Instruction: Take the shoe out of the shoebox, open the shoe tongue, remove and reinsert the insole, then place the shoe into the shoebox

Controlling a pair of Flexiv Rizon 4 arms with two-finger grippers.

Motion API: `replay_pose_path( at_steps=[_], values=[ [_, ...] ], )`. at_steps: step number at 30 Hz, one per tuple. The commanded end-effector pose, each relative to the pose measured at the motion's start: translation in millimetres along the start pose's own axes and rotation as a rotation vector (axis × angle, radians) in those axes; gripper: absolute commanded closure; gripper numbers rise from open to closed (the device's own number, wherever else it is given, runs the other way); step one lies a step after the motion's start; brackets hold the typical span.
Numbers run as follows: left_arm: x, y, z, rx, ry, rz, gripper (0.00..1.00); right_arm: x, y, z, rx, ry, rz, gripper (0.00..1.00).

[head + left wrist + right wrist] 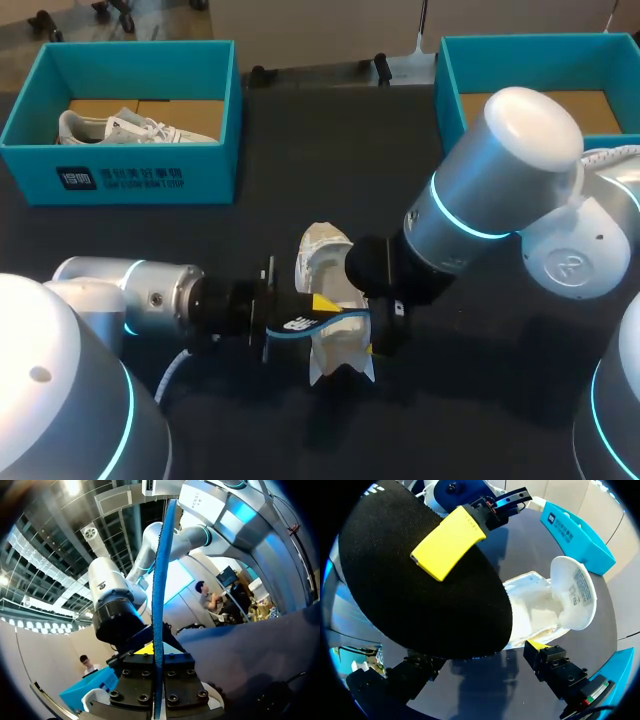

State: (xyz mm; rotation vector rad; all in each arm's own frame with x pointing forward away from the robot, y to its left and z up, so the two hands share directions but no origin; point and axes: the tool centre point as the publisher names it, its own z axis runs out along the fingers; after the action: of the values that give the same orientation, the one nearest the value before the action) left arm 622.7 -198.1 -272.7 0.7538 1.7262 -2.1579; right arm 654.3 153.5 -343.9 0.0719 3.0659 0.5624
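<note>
Silver left arm (110, 290) at nine o'clock and right arm (500, 170) at three wear cyan rings (wrists black).

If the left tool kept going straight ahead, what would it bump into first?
Probably the right arm's black wrist, which sits straight ahead of the left tool, just past the insole it grips. The shoe seems to lie below that line. Depth is unclear.

A dark table (320, 150) carries a teal box (150, 172) at its far left, a pale sneaker (120, 127) lying inside.
</note>
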Motion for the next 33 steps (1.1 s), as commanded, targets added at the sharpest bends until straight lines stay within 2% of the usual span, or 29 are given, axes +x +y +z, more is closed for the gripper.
replay_pose_path(
  at_steps=[1,6,14,18,26,33],
  values=[
    [1.7,8,2,-0.009,0.000,-0.006,1.00,1.5,0.1,1,0.001,-0.005,0.001,0.00],
    [1.8,12,-4,-0.023,-0.015,-0.018,1.00,1.5,0.1,1,0.001,-0.005,0.001,0.00],
    [4.2,6,-13,-0.030,-0.026,-0.016,1.00,1.5,0.1,1,0.001,-0.005,0.001,0.00],
    [6.7,11,-16,-0.038,-0.035,-0.026,1.00,1.5,0.1,1,0.001,-0.005,0.001,0.00],
    [8.9,19,-7,-0.024,-0.024,-0.018,1.00,1.5,0.1,1,0.001,-0.005,0.001,0.00],
    [7.5,31,-5,-0.045,-0.018,-0.013,1.00,1.5,0.1,1,0.001,-0.005,0.001,0.00]
  ],
)
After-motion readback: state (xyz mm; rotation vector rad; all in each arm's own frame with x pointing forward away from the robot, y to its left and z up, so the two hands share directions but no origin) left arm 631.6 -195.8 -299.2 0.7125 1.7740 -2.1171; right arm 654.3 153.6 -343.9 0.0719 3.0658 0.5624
